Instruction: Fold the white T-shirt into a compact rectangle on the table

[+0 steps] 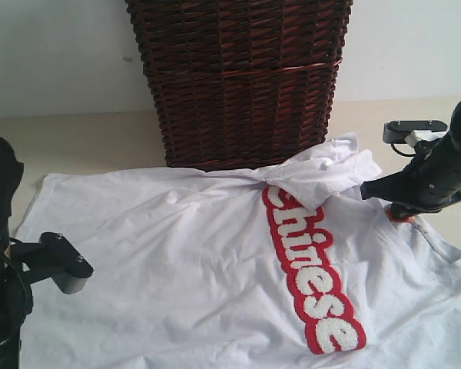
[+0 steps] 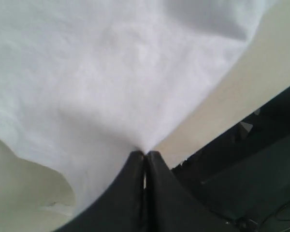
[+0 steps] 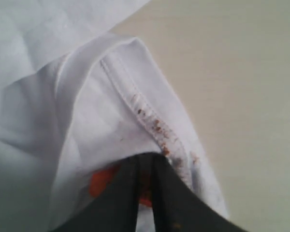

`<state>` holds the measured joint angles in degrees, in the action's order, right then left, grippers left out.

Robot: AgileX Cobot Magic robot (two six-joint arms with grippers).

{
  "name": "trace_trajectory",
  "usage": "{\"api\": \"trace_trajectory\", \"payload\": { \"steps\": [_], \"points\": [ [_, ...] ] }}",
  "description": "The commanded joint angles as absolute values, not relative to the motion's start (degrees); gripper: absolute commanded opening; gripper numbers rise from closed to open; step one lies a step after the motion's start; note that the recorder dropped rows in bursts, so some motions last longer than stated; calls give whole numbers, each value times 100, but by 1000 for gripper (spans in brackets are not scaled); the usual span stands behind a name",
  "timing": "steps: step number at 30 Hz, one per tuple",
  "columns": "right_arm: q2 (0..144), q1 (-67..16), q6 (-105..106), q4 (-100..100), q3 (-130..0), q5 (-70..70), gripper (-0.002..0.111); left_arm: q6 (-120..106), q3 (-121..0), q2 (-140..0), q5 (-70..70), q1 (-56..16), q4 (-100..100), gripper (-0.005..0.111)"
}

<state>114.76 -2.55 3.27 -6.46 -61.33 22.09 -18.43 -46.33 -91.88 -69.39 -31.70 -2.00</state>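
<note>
The white T-shirt lies spread over the table, its red-banded letters running diagonally on the right. One part is folded over near the basket. My left gripper is at the shirt's near-left edge; in the left wrist view my left gripper is shut, with the shirt's white cloth pinched at its tips. My right gripper touches the shirt's right side. In the right wrist view my right gripper rests on a stitched hem by a red patch, jaws a thin slit apart.
A tall dark brown wicker basket stands at the back, touching the shirt's far edge. Bare table shows beside the hem, and the table edge with dark framework lies close to the left gripper.
</note>
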Motion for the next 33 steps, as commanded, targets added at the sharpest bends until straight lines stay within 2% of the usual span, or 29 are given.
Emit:
{"api": "trace_trajectory", "payload": {
  "steps": [1,4,6,10,12,15,17,22,27,33],
  "points": [
    [11122,-299,2079,-2411,-6108,2506,24,-1779,-4667,-9110,-6996,-3203,-242,24],
    [10735,-469,3299,-3607,-6108,2740,27,-1779,-4692,-9110,-6991,-3203,-242,48],
    [10447,-655,3833,-4036,-6108,2936,27,-1768,-4850,-9077,-6940,-3203,-254,53],
    [10042,-1244,4137,-4043,-6108,3470,27,-1809,-5228,-8933,-6929,-3203,-465,48],
    [9978,-1673,4550,-3989,-6108,3877,27,-1848,-5317,-8850,-6877,-3203,-468,41],
    [9978,-2767,4100,-1942,-6108,5464,27,-1595,-5420,-8557,-6783,-3203,46,28],
    [9978,-3382,3749,-1610,-6009,5895,27,-1368,-5420,-8268,-6510,-3203,257,25],
    [9978,-4711,2806,-1022,-5391,5897,27,-1234,-5405,-7864,-6240,-3203,241,26],
    [10085,-5001,2229,-563,-4954,5202,27,-1162,-5193,-7852,-5824,-3203,215,26],
    [10462,-5001,1964,-545,-4945,4685,35,-1162,-5153,-7852,-5644,-3203,102,26]
  ]
}}
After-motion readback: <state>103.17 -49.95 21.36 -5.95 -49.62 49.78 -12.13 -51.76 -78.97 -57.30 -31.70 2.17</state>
